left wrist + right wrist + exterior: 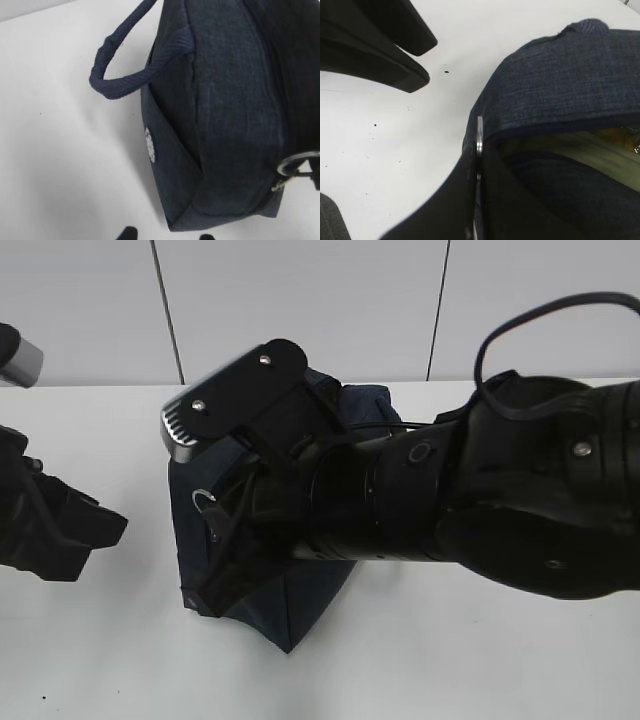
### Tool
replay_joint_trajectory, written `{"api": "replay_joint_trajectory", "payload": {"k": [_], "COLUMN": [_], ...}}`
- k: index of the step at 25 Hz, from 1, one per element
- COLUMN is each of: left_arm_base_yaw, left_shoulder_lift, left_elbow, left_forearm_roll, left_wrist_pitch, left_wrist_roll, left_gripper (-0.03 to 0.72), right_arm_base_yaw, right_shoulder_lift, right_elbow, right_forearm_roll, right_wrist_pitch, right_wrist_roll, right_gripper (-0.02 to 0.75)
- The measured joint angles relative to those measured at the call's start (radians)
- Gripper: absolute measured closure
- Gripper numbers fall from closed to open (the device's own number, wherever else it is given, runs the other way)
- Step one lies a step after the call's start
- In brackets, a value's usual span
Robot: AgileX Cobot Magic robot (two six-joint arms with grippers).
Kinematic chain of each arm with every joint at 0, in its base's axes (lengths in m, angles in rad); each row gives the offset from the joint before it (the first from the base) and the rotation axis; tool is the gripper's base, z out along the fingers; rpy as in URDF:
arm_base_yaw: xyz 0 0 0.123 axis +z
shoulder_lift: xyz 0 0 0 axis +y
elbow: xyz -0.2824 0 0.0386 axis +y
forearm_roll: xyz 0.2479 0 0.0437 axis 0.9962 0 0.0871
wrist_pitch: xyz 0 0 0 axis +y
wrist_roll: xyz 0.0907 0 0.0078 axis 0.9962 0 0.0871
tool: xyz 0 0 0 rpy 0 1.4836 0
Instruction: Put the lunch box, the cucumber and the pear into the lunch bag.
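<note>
The navy lunch bag (300, 610) stands mid-table, and its side and a looped handle (120, 82) fill the left wrist view. My right gripper (479, 150) is shut on the zipper's metal ring pull (479, 131), at the bag's near end (205, 502). The ring also shows in the left wrist view (295, 162). Through the partly open top I see the pale green lid of the lunch box (585, 152) and a yellow patch, the pear (620, 136). The cucumber is hidden. My left gripper (167, 236) is open and empty, just left of the bag (100, 530).
The white table (450, 660) runs to a white tiled wall behind. My right arm (480, 500) crosses over the bag and hides most of its top. The left gripper's fingers (385, 45) show at the upper left of the right wrist view.
</note>
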Motion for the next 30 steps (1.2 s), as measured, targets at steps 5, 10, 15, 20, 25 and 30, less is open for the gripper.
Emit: {"api": "replay_joint_trajectory", "payload": {"k": [5, 10, 15, 20, 25, 30], "left_arm_base_yaw": [0.000, 0.000, 0.000, 0.000, 0.000, 0.000], "left_shoulder_lift": [0.061, 0.124, 0.160, 0.200, 0.245, 0.256], "left_elbow": [0.000, 0.000, 0.000, 0.000, 0.000, 0.000], "left_forearm_roll": [-0.214, -0.486, -0.596, -0.611, -0.676, -0.747], "left_wrist_pitch": [-0.057, -0.055, -0.042, -0.039, -0.019, 0.003], "left_wrist_roll": [0.358, 0.740, 0.922, 0.954, 0.992, 1.043], "left_gripper": [0.449, 0.442, 0.441, 0.445, 0.540, 0.695], "right_arm_base_yaw": [0.000, 0.000, 0.000, 0.000, 0.000, 0.000], "right_shoulder_lift": [-0.004, -0.008, -0.008, -0.008, -0.008, -0.008], "right_elbow": [0.000, 0.000, 0.000, 0.000, 0.000, -0.002], "right_forearm_roll": [0.000, 0.000, 0.000, 0.000, 0.002, 0.010], "right_wrist_pitch": [0.013, 0.041, 0.048, 0.050, 0.052, 0.052], "right_wrist_roll": [0.000, 0.000, 0.000, 0.000, 0.000, 0.000], "right_gripper": [0.732, 0.732, 0.732, 0.732, 0.732, 0.732]}}
